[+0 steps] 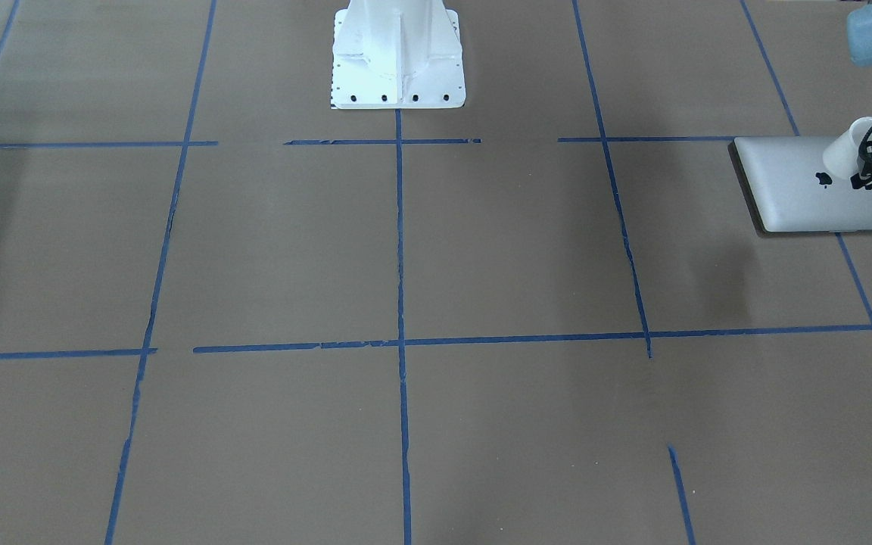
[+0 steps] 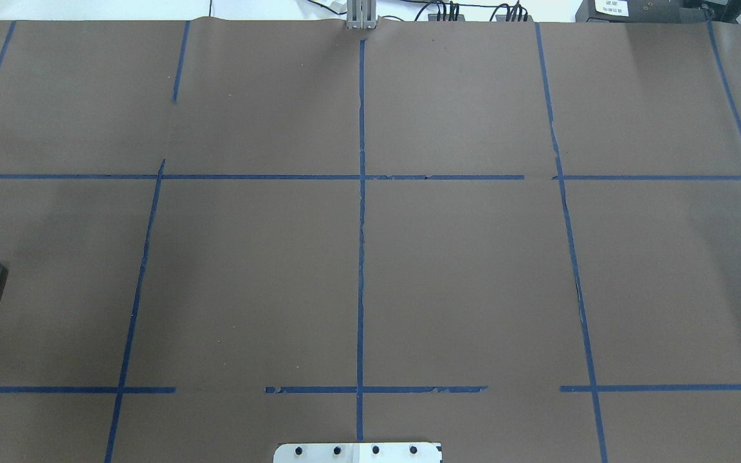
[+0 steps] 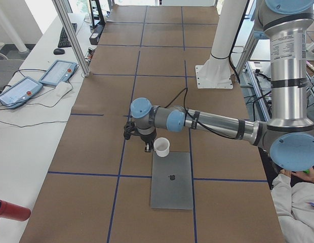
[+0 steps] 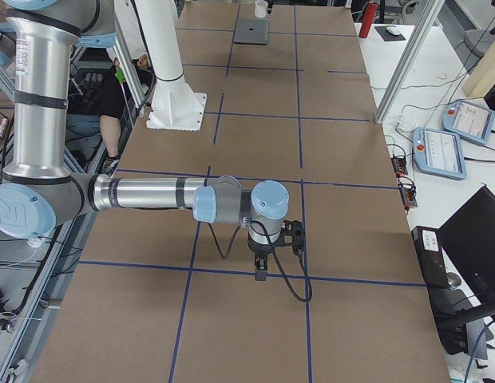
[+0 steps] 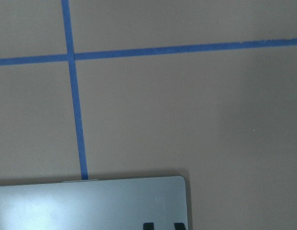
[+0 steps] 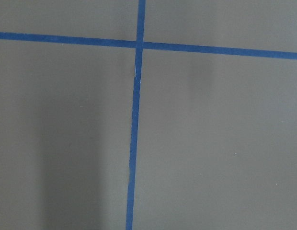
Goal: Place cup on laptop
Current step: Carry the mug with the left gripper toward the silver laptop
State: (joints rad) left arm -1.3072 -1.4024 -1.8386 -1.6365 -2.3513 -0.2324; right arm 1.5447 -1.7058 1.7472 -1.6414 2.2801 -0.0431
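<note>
Above laptop (image 1: 799, 189), cup (image 1: 845, 151) upright, left pincer (image 1: 869, 174) closed on it, right pincer (image 4: 260, 271) unreadable above blue tape (image 6: 134, 143)

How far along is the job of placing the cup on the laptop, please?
Nearly done, it seems. The cup is upright in the air above the laptop. In hand: the left end effector grips it. Left: lower the cup onto the laptop, release and withdraw. The right end effector hangs far off.
</note>
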